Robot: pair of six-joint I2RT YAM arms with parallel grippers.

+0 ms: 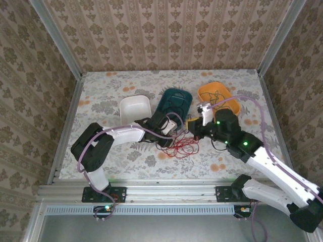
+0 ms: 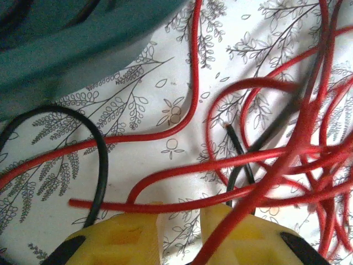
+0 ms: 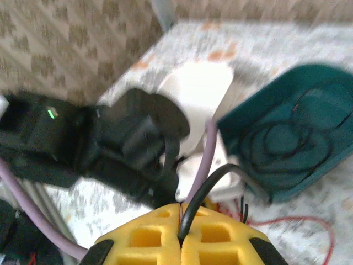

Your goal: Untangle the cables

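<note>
My left pincer [image 2: 179, 242]: yellow ribbed pads stand a narrow gap apart, holding nothing; one red strand slants up past the gap.
My right pincer [image 3: 181, 238]: pressed closed on a black cable [image 3: 205, 190] rising from between the pads.
Overhead view: thin red cables [image 1: 182, 143] sprawl in loose loops on the floral worktop [image 1: 101, 96] between my pincers, just before the teal tray [image 1: 174, 103]; a white tray [image 1: 135, 108] and an orange tray [image 1: 218, 96] flank it.
Right wrist view: a black coil [image 3: 281, 146] lies in the teal tray.
Left wrist view: glossy red strands run mostly crosswise.

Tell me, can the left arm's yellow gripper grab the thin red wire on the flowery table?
Probably yes. The left gripper sits open right at the thin red wire, which runs up to its yellow fingers, nothing blocking.
</note>
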